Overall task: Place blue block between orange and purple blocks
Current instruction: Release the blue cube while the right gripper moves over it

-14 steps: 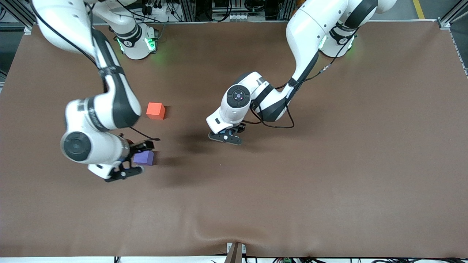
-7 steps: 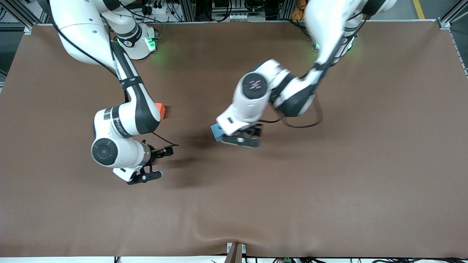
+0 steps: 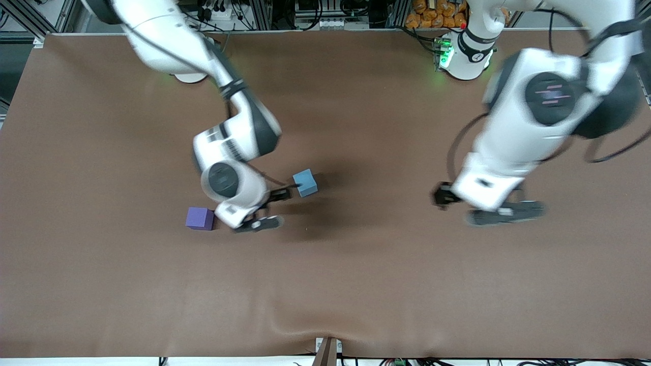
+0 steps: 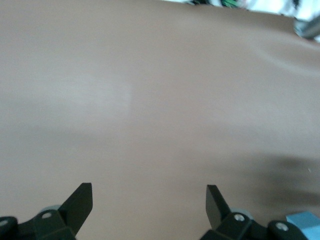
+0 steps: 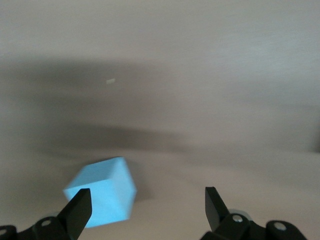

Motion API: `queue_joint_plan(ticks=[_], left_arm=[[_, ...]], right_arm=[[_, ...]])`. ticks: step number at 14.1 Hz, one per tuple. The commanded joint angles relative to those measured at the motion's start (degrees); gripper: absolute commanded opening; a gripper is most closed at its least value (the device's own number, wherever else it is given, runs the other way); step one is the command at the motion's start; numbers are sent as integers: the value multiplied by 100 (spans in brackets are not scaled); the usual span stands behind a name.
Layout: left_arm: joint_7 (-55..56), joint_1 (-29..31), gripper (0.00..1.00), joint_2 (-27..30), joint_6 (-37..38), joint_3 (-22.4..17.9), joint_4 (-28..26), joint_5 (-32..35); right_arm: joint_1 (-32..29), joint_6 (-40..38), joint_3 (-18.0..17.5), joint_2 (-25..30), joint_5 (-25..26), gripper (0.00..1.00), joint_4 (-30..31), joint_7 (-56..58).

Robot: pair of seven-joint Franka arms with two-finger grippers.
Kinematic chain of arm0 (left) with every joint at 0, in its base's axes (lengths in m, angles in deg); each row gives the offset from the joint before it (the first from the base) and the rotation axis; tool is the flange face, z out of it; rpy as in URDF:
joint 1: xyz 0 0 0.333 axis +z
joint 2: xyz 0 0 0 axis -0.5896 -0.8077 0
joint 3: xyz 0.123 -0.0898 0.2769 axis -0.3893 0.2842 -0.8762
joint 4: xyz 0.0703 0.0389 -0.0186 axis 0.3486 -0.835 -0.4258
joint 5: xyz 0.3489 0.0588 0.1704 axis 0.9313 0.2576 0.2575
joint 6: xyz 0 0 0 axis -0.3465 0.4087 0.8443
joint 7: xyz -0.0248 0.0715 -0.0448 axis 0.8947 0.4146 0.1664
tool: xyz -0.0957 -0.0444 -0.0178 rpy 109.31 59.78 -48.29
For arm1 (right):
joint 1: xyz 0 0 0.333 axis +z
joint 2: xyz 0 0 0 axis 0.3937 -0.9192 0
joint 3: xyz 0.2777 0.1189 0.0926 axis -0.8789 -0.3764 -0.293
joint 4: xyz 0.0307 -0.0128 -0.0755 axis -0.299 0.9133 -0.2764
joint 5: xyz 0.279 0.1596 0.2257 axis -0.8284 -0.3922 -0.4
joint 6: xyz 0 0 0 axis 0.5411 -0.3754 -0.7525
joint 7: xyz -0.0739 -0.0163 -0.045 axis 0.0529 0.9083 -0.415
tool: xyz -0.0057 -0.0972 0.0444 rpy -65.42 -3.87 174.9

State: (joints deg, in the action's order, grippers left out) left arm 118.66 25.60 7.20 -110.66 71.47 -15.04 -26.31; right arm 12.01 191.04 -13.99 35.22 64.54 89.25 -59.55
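Note:
The blue block (image 3: 305, 183) sits on the brown table mid-way along it. My right gripper (image 3: 272, 209) is open and empty, well above the table beside the block, toward the right arm's end. In the right wrist view the block (image 5: 102, 192) lies close to one finger (image 5: 77, 210), off the middle of the open gripper (image 5: 145, 210). The purple block (image 3: 200, 218) rests on the table just past my right hand. The orange block is hidden by my right arm. My left gripper (image 3: 483, 211) is open and empty over bare table toward the left arm's end; the left wrist view shows it open (image 4: 149, 200).
The brown mat (image 3: 386, 284) has a raised wrinkle near the front edge (image 3: 305, 317). A corner of a light-blue thing shows at the edge of the left wrist view (image 4: 305, 221).
My left arm has let go of the blue block and swung away toward its own end. My right arm has left the purple block and moved beside the blue block.

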Motion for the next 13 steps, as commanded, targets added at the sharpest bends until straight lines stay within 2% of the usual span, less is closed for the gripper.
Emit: queue_joint_plan(ticks=[1,3,5,8,11,13], left_arm=[[-177,602,100,272,404,121,-207,131],[-895,1007,100,386,432,112,-216,131],[-1556,1481,100,509,450,129,-233,52],[-1900,1878,100,790,450,129,-479,-517],[-2042,1915,100,1141,450,129,-804,-722],[-2059,1914,100,1352,450,365,-1076,-766]], right_arm=[[417,607,79,-83,755,100,223,-219],[584,845,79,-223,1057,100,215,-211],[725,1048,79,-347,1075,100,232,-202],[743,1022,70,-461,1040,100,250,-237],[769,1031,61,-479,952,100,399,-246],[761,1031,26,-470,935,100,478,-272]])
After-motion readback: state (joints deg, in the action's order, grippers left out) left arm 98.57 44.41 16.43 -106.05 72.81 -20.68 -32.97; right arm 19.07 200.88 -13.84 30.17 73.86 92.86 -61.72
